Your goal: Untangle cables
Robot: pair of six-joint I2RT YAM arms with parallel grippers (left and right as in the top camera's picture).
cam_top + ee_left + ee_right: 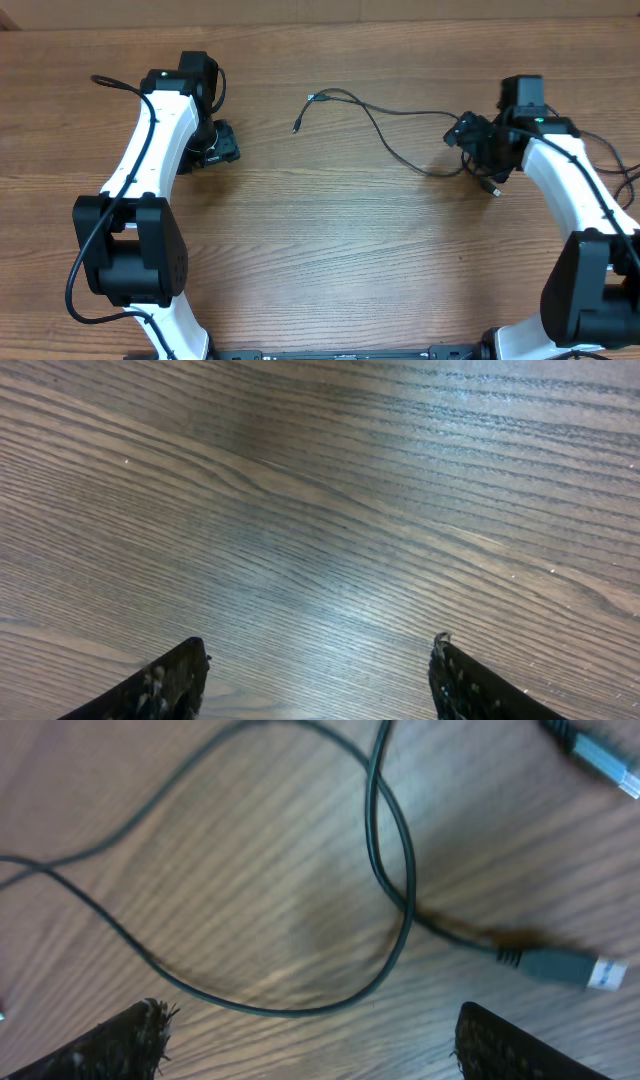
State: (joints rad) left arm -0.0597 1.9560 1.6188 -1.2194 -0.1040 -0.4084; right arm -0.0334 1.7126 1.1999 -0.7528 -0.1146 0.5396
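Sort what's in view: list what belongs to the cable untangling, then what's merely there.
Belongs to the job:
thin black flexible cables with small plug ends
right end effector, open above their crossed loops
left end effector, open over bare wood

Merely there:
brown wood-grain table
thicker black cables running along the white robot arms

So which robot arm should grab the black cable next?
Probably the right. The right gripper is open and hangs just above the cable loop and a plug. The left gripper, also open, is far off, with only table wood under it.
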